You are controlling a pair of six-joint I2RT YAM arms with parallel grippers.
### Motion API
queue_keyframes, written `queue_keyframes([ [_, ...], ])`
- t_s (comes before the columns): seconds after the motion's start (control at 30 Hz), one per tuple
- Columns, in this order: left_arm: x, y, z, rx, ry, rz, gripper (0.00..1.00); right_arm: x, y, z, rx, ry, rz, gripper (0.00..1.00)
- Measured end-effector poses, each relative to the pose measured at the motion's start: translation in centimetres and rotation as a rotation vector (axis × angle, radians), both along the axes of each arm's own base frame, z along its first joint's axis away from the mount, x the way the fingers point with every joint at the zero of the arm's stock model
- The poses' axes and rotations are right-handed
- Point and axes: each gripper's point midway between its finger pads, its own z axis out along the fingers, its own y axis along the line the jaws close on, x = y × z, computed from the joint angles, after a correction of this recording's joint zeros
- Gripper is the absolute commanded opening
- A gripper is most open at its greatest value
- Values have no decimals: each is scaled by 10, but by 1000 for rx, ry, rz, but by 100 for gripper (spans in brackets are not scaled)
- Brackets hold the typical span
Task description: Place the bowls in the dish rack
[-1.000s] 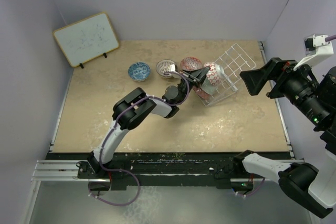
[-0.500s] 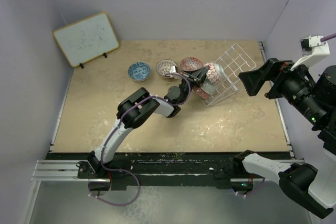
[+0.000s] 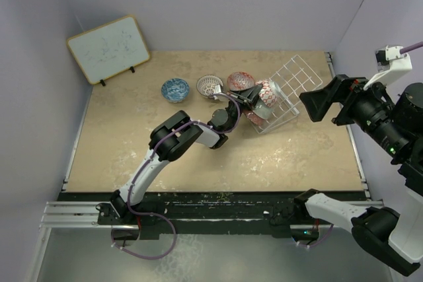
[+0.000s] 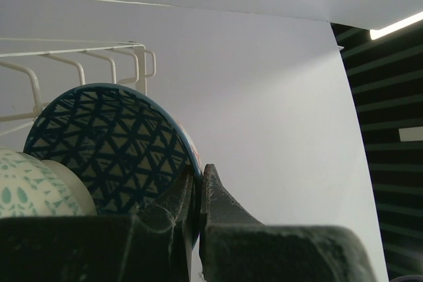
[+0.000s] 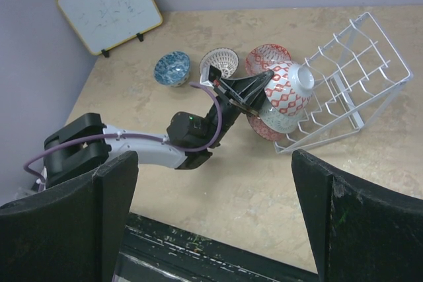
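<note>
- Pinched by its rim in left gripper [image 4: 198,193] jaws: round ceramic bowl [image 4: 109,143], red-diamond outside, blue-lattice inside; kept edge-on, probably for slotting between prongs.
- Held at 9 o'clock end of tilted white wire dish rack [image 3: 295,87], at table's 2 o'clock.
- Spread wide, holding nothing: right gripper [image 3: 317,102] jaws.

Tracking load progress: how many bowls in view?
6. Left of the dish rack: blue bowl, white-lattice bowl, red bowl. At the rack's left end: red-diamond bowl in the left tool, pale green bowl, reddish bowl beneath. Overlap may hide more.
</note>
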Motion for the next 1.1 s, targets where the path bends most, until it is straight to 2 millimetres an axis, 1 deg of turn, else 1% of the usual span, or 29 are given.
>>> queue_keyframes([
  [0.2,-1,1,-5,5,11,-1,0,0,0,-1,0,1,0,100],
  [0.4,-5,4,-24,49,86,-10,0,-3,-2,1,4,-8,-2,100],
  [0.53,-4,7,-24,70,120,-7,0,-4,-4,0,2,-9,-10,100],
  [0.77,-3,5,-26,99,172,-19,0,-3,-5,0,-1,-8,-16,100],
  [0.83,-3,5,-26,111,187,-20,5,-3,-5,0,-1,-8,-17,100],
  [0.93,-3,4,-24,129,206,-26,6,-3,-5,0,-1,-8,-17,100],
  [0.97,-4,4,-24,135,211,-28,8,-3,-5,0,-1,-8,-17,100],
  [1.03,-5,4,-24,143,221,-32,13,-3,-5,0,-1,-8,-16,100],
  [1.1,-5,5,-25,150,235,-36,21,-3,-5,0,-1,-8,-16,100],
])
